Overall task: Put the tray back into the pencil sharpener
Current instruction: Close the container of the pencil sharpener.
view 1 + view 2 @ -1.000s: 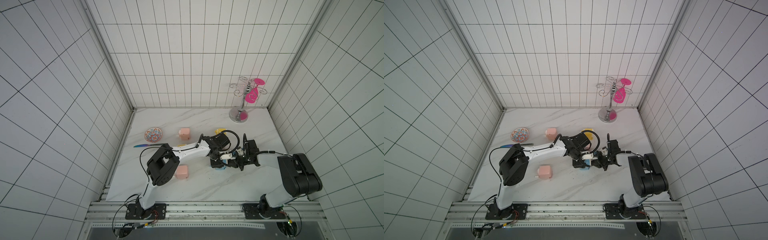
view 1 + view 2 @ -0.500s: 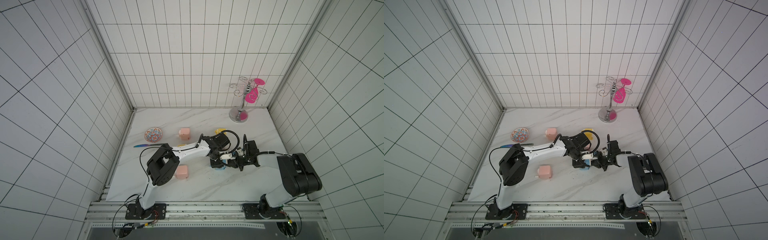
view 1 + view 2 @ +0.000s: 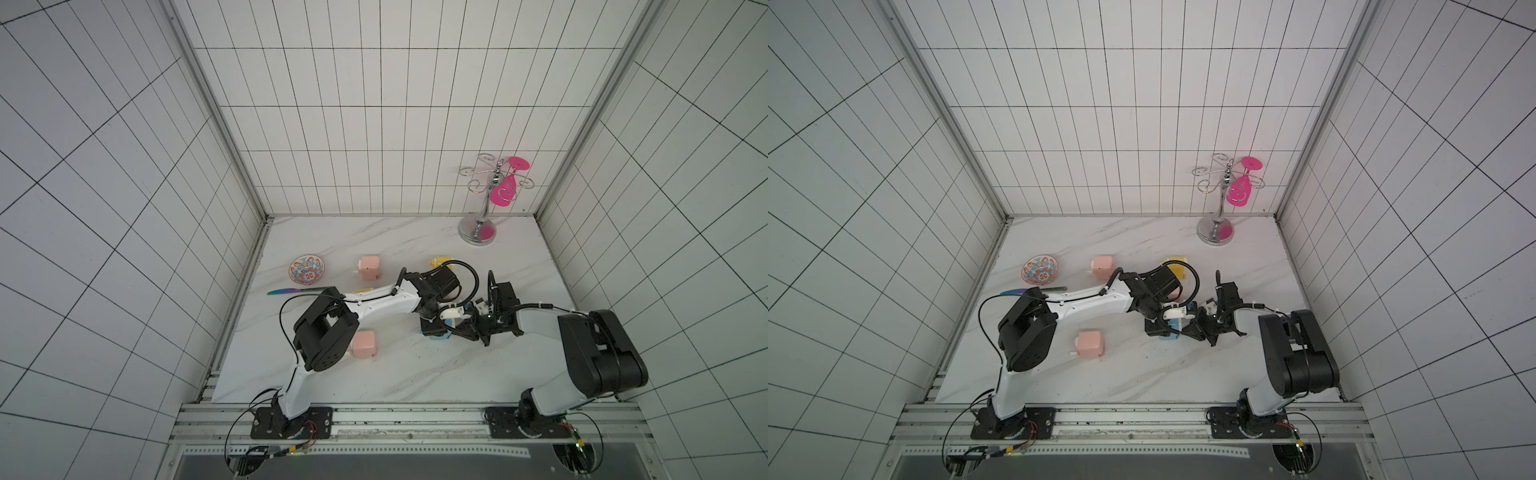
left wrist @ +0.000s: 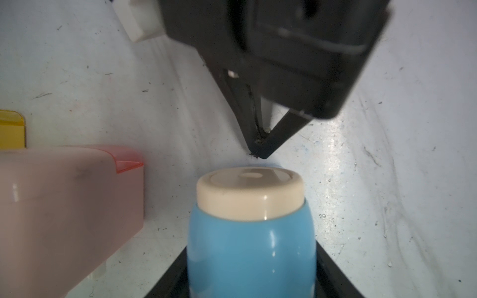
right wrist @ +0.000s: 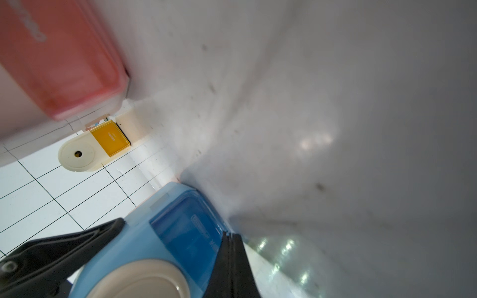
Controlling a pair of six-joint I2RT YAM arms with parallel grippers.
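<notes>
Left claw [image 4: 251,260] clamps the blue sharpener [image 4: 250,227] by its sides, cream end pointing away from it. The darker tray [image 5: 185,229] sits in the sharpener's side. Right claw [image 4: 260,149] is closed, empty, tip at the tray's edge.

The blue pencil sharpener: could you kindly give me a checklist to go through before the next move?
1. Grip: left hand holds the blue sharpener, fingers on both sides: ok.
2. Pusher: right hand shut, tip by the cream cap: ok.
3. Contact between right hand and cream cap: cannot tell.
4. Seating: tray shows dark blue in the body; fully home: cannot tell.
5. Clearance: pink sharpener alongside, gap visible: ok.
</notes>
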